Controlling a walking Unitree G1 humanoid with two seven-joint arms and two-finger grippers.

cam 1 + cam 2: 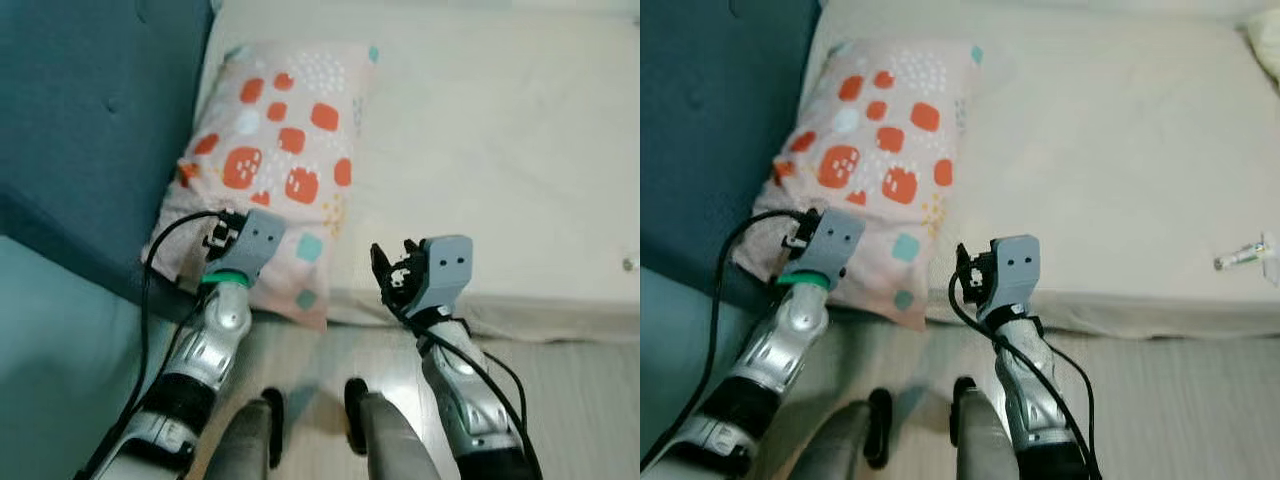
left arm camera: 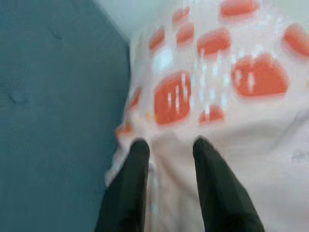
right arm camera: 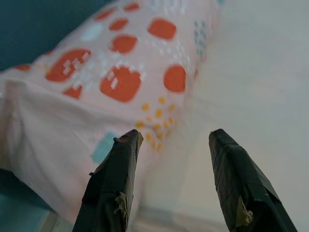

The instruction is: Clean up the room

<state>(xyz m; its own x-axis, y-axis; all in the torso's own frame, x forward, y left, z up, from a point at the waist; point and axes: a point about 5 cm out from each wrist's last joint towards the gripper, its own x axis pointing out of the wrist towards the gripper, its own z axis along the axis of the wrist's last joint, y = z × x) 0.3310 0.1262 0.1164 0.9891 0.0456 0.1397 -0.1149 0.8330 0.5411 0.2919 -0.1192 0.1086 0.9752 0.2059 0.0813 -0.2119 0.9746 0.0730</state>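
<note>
On the cream mattress (image 1: pixel 500 150), against the teal headboard (image 1: pixel 80 120), the pillow (image 1: pixel 280 160) lies overhanging the edge; both grippers, left (image 2: pixel 169 150) narrowly parted at its corner, right (image 3: pixel 174 140) held wide, could drag it floorward if only loose cloth is pinched.

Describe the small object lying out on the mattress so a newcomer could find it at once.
Start at the wide cream mattress beside the teal headboard. The patterned pillow lies at the headboard side; go to the opposite side, near the mattress's front edge. There lies a small, slim, pale object, the only small loose item on the plain sheet; what it is cannot be told.
</note>
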